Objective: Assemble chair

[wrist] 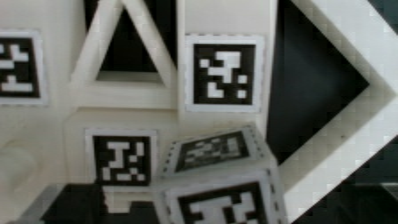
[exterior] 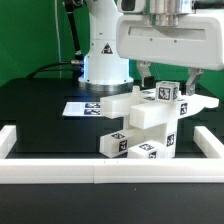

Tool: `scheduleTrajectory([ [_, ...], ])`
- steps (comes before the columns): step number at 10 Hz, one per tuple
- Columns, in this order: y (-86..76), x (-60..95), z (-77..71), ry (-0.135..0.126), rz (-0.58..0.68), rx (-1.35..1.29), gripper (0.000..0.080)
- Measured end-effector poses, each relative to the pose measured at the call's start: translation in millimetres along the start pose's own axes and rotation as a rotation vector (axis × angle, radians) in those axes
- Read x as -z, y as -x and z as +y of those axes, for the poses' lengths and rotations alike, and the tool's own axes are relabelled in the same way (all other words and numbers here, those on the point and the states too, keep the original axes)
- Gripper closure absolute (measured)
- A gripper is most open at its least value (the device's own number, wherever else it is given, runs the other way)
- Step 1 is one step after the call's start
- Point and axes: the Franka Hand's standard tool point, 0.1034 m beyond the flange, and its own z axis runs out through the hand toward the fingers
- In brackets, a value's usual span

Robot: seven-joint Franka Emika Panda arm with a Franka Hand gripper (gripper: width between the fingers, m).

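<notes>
Behind the front rail, the chair parts (exterior: 135, 125) sit heaped mid-surface (exterior: 40, 120), tags facing out. Just behind and above, my fingers (exterior: 147, 72) hang spread wide and empty (one either side), so the tagged top cube (exterior: 165, 93) lies straight below them.

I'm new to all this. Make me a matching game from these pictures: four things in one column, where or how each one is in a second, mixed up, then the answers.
Things:
1. pincer
2. chair parts
3. marker board
4. front rail

Places or states:
A. lying flat, to the exterior view's left of the pile
B. open, above the pile
C. across the table in front of the pile
D. heaped mid-table

Pairs: 1-B, 2-D, 3-A, 4-C.
</notes>
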Motion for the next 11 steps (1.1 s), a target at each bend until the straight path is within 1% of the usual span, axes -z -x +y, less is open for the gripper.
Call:
scheduleTrajectory([
  [1, -0.9, 0.1, 0.7, 0.0, 0.001, 0.056, 0.0191],
  [2, -1.0, 0.0, 0.8, 0.0, 0.001, 0.055, 0.0191],
  [3, -1.1, 0.0, 0.9, 0.0, 0.001, 0.053, 0.0341],
  [4, -1.1, 0.0, 0.9, 0.0, 0.001, 0.051, 0.051],
  [7, -1.0, 0.0, 0.8, -0.001, 0.0, -0.024, 0.0513],
  [8, -1.0, 0.0, 0.8, -0.001, 0.0, -0.131, 0.0513],
  [9, -0.9, -0.1, 0.8, -0.001, 0.0, -0.175, 0.0513],
  [11, -0.7, -0.2, 0.7, -0.001, -0.001, -0.344, 0.0513],
])
